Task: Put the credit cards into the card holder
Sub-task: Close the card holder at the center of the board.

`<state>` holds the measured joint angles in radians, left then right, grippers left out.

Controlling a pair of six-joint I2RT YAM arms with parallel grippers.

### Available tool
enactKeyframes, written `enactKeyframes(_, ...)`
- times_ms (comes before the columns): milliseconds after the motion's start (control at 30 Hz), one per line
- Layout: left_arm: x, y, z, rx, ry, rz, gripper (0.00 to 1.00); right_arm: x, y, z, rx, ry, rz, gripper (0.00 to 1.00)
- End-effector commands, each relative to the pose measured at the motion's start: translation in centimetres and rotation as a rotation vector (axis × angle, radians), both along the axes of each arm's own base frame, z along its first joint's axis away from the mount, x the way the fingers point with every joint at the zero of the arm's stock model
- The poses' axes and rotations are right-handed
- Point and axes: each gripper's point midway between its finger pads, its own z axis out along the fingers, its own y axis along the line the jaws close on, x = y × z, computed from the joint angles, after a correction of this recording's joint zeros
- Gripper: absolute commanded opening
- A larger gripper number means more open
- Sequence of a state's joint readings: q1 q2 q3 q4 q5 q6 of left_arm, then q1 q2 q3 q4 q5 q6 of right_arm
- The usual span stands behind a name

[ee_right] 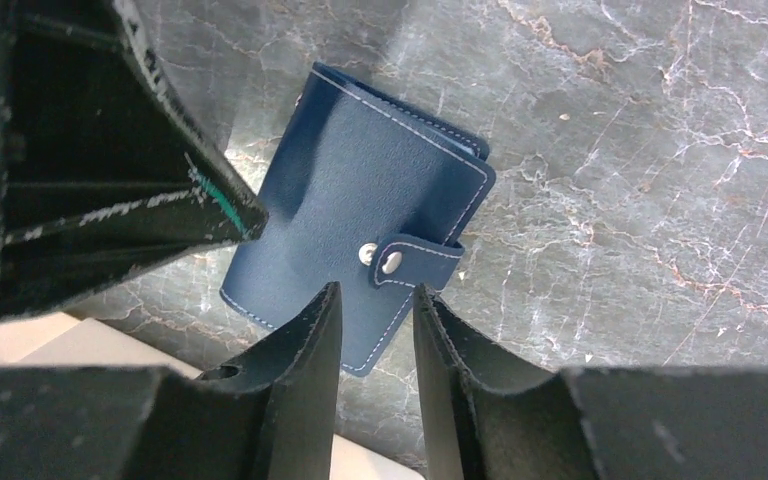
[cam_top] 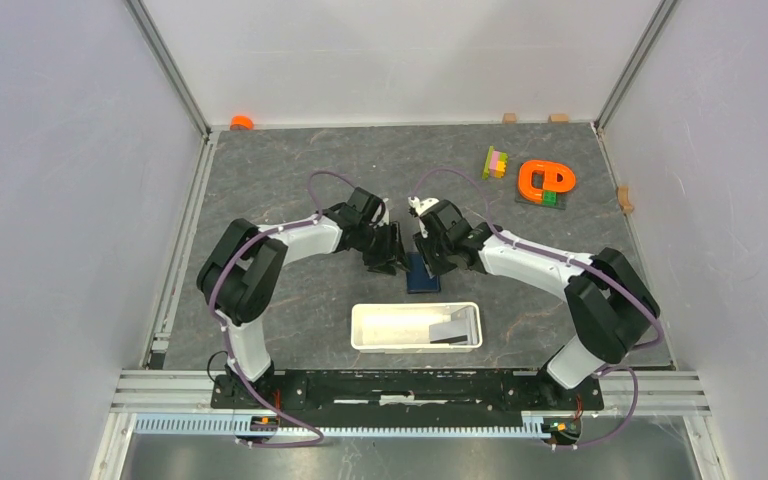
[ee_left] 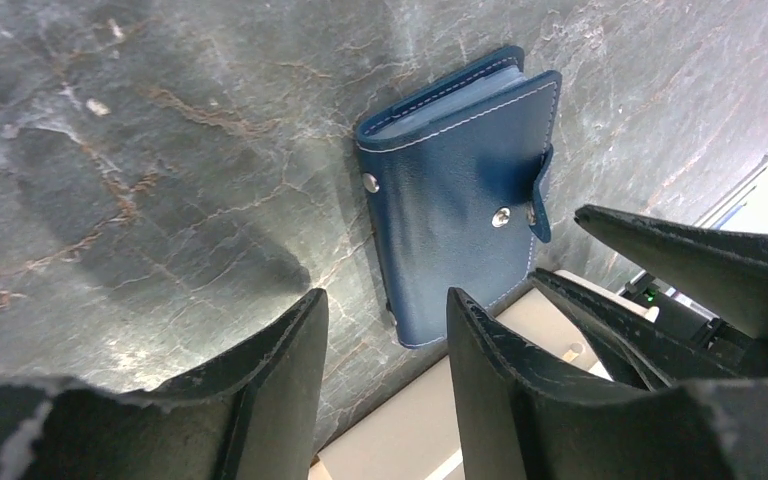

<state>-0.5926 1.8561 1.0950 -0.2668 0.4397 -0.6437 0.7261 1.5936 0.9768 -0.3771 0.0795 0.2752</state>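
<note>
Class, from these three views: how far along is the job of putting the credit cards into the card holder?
Done: nothing visible yet. The card holder lies folded shut on the table, and a grey credit card sits in the white tray. In hand: the left hand and right hand hover open over the holder, gripping nothing. Left: open the holder, fetch the cards, slide them in.

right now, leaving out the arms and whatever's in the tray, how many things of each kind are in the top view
blue card holder: 1
white tray: 1
small wooden blocks: 3
orange pieces: 2
multicoloured block stack: 1
total: 8
</note>
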Motion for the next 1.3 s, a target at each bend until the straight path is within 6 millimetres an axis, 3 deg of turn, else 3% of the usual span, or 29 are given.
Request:
enactKeyframes(0,-0.1,-1.2,0.0,-0.043,0.016,0.001,0.54,2.1,0.9,1.6,0.025,-0.052,-0.01,0.36)
enactKeyframes(567,0.1,-1.1,-0.1,-0.035,0.007,0.003,0.51,2.2,1.0,0.6,0.013,-0.021,-0.002,0.25)
enactKeyframes(967,0.3,-0.9,-0.5,-0.015,0.003,0.01,0.48,1.9,0.3,0.1,-0.007,-0.014,-0.014,0.0)
enactKeyframes(1267,0.5,-1.3,-1.1,-0.002,0.006,0.014,0.44,1.2,0.6,0.3,0.05,-0.024,0.011,0.0)
